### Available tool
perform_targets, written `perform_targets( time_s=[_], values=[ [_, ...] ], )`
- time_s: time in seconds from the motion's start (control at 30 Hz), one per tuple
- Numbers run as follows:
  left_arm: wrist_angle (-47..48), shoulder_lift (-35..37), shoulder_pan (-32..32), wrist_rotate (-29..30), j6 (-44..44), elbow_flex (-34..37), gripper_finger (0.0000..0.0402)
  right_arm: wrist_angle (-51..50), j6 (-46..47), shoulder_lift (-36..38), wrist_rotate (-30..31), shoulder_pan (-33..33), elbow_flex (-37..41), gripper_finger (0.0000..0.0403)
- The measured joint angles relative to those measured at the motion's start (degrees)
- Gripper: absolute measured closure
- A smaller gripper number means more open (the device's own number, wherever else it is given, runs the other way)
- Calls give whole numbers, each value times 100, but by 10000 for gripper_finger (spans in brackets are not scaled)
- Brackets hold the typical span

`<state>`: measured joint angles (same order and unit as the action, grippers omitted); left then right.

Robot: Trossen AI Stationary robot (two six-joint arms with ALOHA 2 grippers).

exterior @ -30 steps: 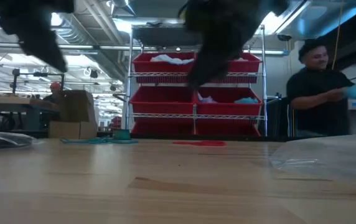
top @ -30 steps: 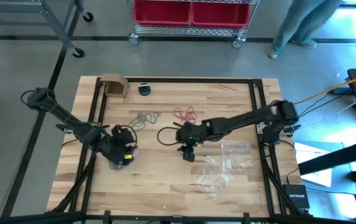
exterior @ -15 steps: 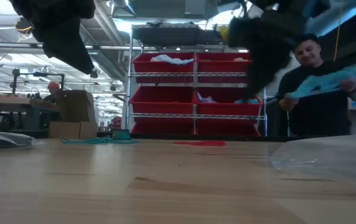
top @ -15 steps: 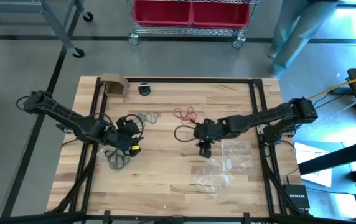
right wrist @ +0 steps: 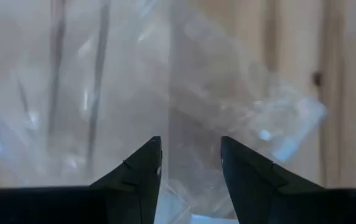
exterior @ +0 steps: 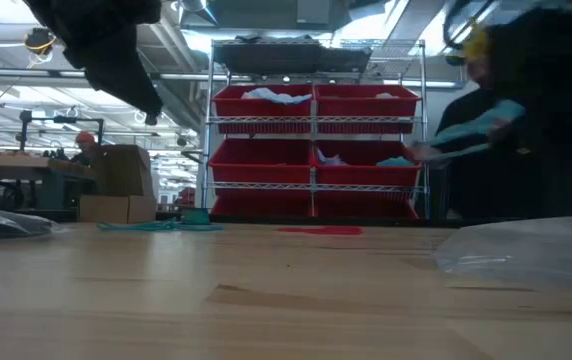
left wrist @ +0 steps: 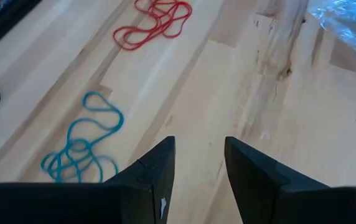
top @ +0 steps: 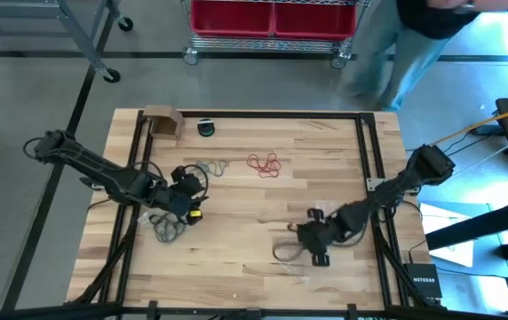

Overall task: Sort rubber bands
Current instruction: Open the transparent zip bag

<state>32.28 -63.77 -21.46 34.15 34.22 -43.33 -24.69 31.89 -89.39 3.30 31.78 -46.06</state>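
Note:
Black rubber bands (top: 167, 228) lie in a pile at the table's left. Teal rubber bands (top: 210, 168) and red rubber bands (top: 265, 164) lie toward the far edge. My left gripper (top: 192, 197) hovers open beside the black pile, with the teal bands (left wrist: 81, 149) and the red ones (left wrist: 156, 22) ahead of it. My right gripper (top: 316, 253) stands open, pointing down over a clear bag (right wrist: 228, 74) at the near right. A single black cable loop (top: 284, 251) shows just left of that gripper. My right gripper's fingertips stand apart with only the bag showing between them.
A small cardboard box (top: 163, 120) and a dark round roll (top: 205, 127) sit at the far edge. Clear plastic (exterior: 526, 250) lies on the near right of the table. Past the far edge stand a rack of red bins (exterior: 311, 150) and a person (top: 414, 36).
My right gripper has swung quickly from the table's middle toward the near right and sunk lower, ending over the clear bags. The black cable loop has come along beside it. My left gripper has shifted a little toward the far edge, off the black pile, and has rolled.

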Motion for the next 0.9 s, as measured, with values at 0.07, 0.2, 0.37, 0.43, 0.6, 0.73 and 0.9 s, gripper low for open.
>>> perform_targets(
  time_s=[0.07, 0.2, 0.37, 0.43, 0.6, 0.73, 0.9],
  values=[
    [-191, -90, 29, -2, -183, 0, 270, 93, -247, -182, 349, 153, 9, 246],
    [-452, -265, 124, -5, -299, 0, 270, 526, -570, -651, 914, 79, 7, 246],
    [-661, -472, 251, -3, -355, 0, 270, 1764, -1415, -1065, 1069, -507, -19, 246],
    [-765, -568, 303, -13, -387, 2, 270, 2349, -1814, -1202, 1111, -842, -3, 246],
    [-1276, -885, 472, -437, -404, 2, 270, 3650, -2201, -1677, 960, -1706, 0, 246],
    [-1651, -1223, 630, -552, -349, 2, 270, 4923, -2434, -2184, 605, -2240, -58, 246],
    [-1872, -1619, 1027, -978, -334, 2, 270, 4486, -2484, -2244, 312, -2661, -733, 246]
  ],
)
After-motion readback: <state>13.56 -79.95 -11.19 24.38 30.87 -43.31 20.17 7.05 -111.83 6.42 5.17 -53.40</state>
